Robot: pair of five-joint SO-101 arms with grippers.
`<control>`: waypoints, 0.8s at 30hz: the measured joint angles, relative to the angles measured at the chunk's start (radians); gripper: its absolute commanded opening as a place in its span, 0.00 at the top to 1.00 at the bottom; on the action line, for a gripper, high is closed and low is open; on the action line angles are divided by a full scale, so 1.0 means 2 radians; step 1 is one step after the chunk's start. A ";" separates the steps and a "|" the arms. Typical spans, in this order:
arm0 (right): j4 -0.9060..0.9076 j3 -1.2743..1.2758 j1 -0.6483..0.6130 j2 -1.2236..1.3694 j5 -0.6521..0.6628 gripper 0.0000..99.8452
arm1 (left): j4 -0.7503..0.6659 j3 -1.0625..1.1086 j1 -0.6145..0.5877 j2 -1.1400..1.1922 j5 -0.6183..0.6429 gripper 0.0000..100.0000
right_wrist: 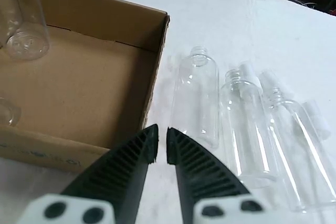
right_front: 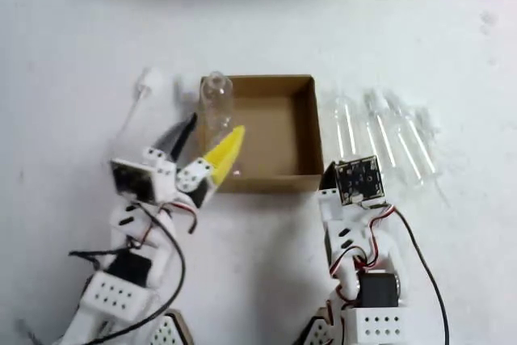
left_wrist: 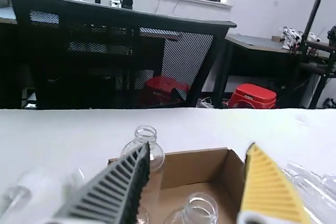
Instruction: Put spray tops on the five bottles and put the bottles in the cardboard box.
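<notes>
left gripper [left_wrist: 197, 148] wide open at cardboard box [right_front: 311, 127] | right gripper [right_wrist: 161, 129] pinched shut, empty | bottle [right_wrist: 197, 98] beside box looks light, slick, squashy, I'd grab mid-body

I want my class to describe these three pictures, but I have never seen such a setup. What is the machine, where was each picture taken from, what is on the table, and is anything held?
These are two small robot arms side by side at a white table. One picture looks down from a fixed camera above. The other two come from cameras on each arm's wrist. A cardboard box sits in the middle. Three clear bottles lie on the table beside it, and a white spray top lies on the other side. The left end effector, with one black and one yellow finger, is open near a standing bottle at the box's edge. The right end effector is closed and holds nothing.
</notes>
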 measured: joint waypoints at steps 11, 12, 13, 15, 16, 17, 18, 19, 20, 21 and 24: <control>0.000 0.000 0.000 0.000 0.000 0.98 | 0.180 0.000 -0.038 -0.199 0.031 0.73; 0.000 0.000 0.000 0.000 0.000 0.98 | 0.180 0.000 -0.038 -0.199 0.031 0.73; 0.000 0.000 0.000 0.000 0.000 0.98 | 0.180 0.000 -0.038 -0.199 0.031 0.72; 0.000 0.000 0.000 0.000 0.000 0.98 | 0.180 0.000 -0.040 -0.199 0.031 0.72; 0.000 0.000 0.000 0.000 0.000 0.98 | 0.180 0.000 -0.046 -0.199 0.031 0.72; 0.000 0.000 0.000 0.000 0.000 0.98 | 0.180 0.000 -0.053 -0.199 0.031 0.72; 0.000 0.000 0.000 0.000 0.000 0.98 | 0.180 0.000 -0.061 -0.199 0.031 0.72; 0.000 0.000 0.000 0.000 0.000 0.98 | 0.180 0.000 -0.071 -0.199 0.031 0.72; 0.000 0.000 0.000 0.000 0.000 0.98 | 0.178 0.000 -0.086 -0.199 0.031 0.72; 0.000 0.000 0.000 0.000 0.000 0.98 | 0.173 0.000 -0.097 -0.199 0.031 0.73; 0.000 0.000 0.000 0.000 0.000 0.98 | 0.167 0.000 -0.139 -0.199 0.035 0.73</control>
